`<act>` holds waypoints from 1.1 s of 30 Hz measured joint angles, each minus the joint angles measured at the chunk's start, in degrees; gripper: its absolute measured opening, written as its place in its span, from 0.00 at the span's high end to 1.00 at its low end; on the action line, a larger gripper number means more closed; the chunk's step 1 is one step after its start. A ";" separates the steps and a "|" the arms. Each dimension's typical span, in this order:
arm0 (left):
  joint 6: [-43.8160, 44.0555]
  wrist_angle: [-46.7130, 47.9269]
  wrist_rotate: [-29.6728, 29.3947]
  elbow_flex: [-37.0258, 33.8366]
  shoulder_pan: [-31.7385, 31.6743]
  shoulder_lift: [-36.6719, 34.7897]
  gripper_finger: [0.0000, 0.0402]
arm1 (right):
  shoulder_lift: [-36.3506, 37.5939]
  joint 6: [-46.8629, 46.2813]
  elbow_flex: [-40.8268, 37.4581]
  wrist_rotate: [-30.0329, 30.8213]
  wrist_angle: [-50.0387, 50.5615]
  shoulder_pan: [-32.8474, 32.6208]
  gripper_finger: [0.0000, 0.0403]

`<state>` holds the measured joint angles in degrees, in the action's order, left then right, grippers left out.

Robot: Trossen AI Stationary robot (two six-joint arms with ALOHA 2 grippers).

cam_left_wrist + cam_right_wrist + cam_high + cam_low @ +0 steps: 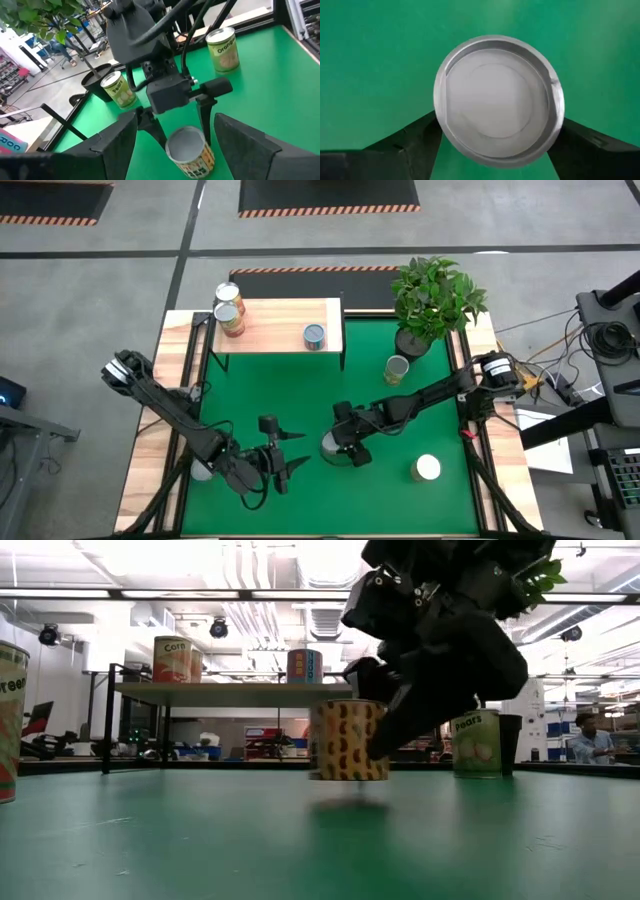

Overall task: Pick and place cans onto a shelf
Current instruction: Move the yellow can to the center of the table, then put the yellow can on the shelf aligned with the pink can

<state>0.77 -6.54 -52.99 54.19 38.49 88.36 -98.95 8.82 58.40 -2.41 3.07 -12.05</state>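
Observation:
A can [330,445] with a silvery top and a yellow-patterned label hangs upright just above the green mat [400,500]. My right gripper [340,448] holds it from above, with one finger [405,145] on each side of the can's top [497,95]. My left gripper [298,450] is open just left of that can and points at it, with nothing between its fingers [115,145]. Three cans [232,320] [228,293] [314,335] stand on the wooden shelf [275,325]. More cans stand on the mat: a pears can [119,89], an orange-labelled one [223,47] and one at the left [8,720]. My right gripper holds the can from above, slanting down, with one finger on each side of the can's wall just under the rim [186,142]. The can hangs upright just above the mat.
A potted plant [432,300] stands at the far right corner, beside the shelf. The shelf's black legs [108,720] stand on the far left part of the mat. Wooden rails [150,440] border the mat on both sides. A person [592,735] shows in the room behind.

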 joint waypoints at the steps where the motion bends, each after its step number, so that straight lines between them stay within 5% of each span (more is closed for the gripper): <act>1: 0.10 0.07 0.02 0.00 -0.17 0.35 0.38 | 0.23 0.02 0.44 0.13 1.06 0.00 0.22; 9: 1.74 0.25 0.04 -0.33 -3.24 3.24 0.39 | 2.99 -0.07 5.47 1.86 12.67 -0.03 0.14; 15: 3.36 0.11 3.68 -0.35 -6.72 6.30 0.44 | 7.15 -4.55 8.22 2.64 19.19 -2.09 0.22; 25: 6.04 -0.42 10.10 -0.44 -13.86 12.19 0.75 | 10.57 -17.06 0.88 2.61 17.75 -6.31 0.56; 30: 7.90 -1.25 10.23 -0.48 -15.97 15.36 0.97 | 9.70 -18.01 -5.25 2.67 7.19 -6.69 0.81; 33: 8.35 -1.87 10.25 -0.48 -16.53 16.15 0.97 | 9.59 -17.43 -7.37 2.98 0.26 -6.69 0.94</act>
<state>9.13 -8.41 -42.74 53.71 21.96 104.50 -89.36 -8.61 51.03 0.57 3.33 -18.74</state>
